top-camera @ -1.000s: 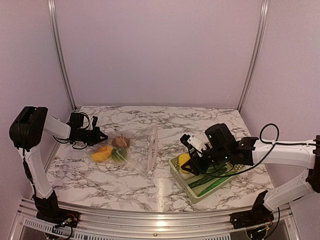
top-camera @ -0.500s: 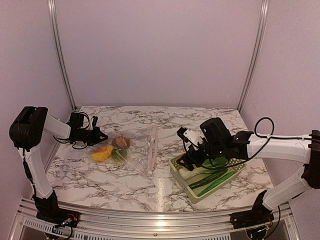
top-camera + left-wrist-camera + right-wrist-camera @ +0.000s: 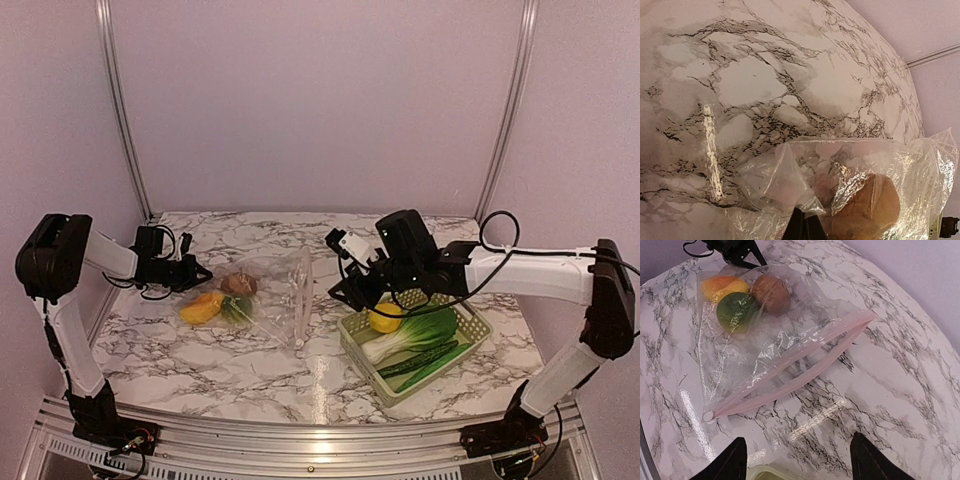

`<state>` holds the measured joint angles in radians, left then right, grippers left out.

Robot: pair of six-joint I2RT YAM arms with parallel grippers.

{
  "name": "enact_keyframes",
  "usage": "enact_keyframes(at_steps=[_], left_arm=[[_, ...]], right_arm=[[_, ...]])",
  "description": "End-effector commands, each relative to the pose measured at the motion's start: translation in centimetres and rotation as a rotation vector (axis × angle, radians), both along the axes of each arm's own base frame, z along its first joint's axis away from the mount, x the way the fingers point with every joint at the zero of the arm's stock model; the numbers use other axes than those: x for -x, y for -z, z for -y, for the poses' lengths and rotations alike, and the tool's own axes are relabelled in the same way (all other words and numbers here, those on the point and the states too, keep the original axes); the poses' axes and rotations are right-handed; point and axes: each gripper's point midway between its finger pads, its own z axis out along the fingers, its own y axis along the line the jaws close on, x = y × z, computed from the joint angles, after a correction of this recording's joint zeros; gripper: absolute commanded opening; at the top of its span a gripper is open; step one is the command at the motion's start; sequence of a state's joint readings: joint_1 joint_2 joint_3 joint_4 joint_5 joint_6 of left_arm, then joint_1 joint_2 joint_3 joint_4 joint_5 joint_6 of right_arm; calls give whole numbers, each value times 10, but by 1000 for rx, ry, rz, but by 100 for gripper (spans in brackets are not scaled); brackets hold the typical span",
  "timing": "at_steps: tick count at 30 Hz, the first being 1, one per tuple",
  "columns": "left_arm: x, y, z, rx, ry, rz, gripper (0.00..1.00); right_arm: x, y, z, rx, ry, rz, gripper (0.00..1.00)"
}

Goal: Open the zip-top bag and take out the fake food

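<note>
Zip-top bag (image 3: 268,292) left of table (image 3: 250,372) centre, zipper strip (image 3: 302,300) running near-to-far, mouth facing right, 3 fake food (image 3: 222,298) pieces inside. Left gripper (image 3: 204,272) pinching its left corner; right gripper (image 3: 797,439) spread, near mouth.

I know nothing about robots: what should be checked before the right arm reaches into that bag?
1. Zip-top bag mouth open: ok, the zipper strip is parted.
2. Mouth wide enough to enter: cannot tell.
3. Right gripper open and empty: ok.
4. Left gripper pinching the bag's closed end: ok.
5. Food inside in sight: ok, potato, mango and orange fruit.
</note>
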<state>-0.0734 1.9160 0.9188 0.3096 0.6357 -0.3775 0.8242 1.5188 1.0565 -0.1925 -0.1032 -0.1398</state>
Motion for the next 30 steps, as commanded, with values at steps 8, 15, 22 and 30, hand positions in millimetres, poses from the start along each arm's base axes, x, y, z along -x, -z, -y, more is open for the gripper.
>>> enact_keyframes(at_steps=[8,15,22,30], left_arm=[[8,-4,-2,9,22,8,0],[3,-8,-1,7,31,16,0],[0,-7,0,12,40,12,0],[0,-1,6,22,57,-10,0]], right_arm=[[-42,28,-57,36,-158,123,45],[-65,56,-73,82,-219,159,33],[-77,75,-83,102,-272,194,22],[-57,86,-112,30,-432,188,34]])
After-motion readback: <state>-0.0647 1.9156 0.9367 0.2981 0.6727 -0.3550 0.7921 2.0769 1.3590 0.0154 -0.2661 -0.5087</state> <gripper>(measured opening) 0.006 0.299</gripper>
